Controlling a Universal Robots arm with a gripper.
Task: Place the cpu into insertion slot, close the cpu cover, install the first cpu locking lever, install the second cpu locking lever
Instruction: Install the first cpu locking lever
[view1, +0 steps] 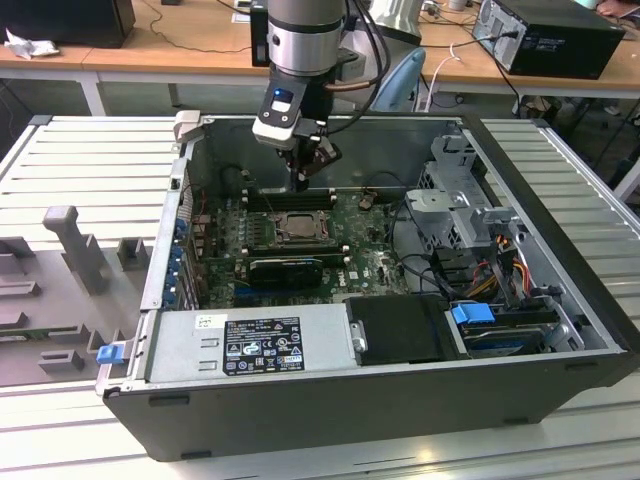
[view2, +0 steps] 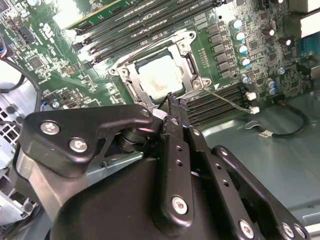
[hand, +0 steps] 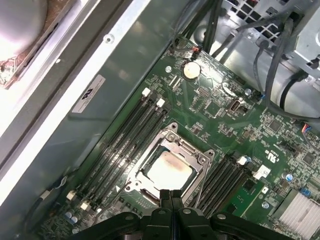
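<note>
The cpu (hand: 170, 170) lies pale and flat in the insertion slot (view1: 292, 228) on the green board. The silvery cpu cover (hand: 202, 156) lies down around it, and the chip's face (view2: 160, 77) shows through the cut-out of the cover (view2: 189, 57). A thin metal lever rod (view2: 227, 100) runs out from one corner of the socket. My gripper (view1: 301, 182) hangs just above the socket's far edge in the exterior view. In both wrist views its black fingertips (hand: 170, 194) (view2: 173, 101) are pressed together with nothing between them.
Black memory slots (hand: 125, 145) flank the socket on both sides. The case's metal walls (view1: 330, 125) enclose the board. Cables and a drive cage (view1: 455, 215) crowd the exterior view's right. A power supply (view1: 250, 345) and a black card (view1: 285, 270) sit nearer the front.
</note>
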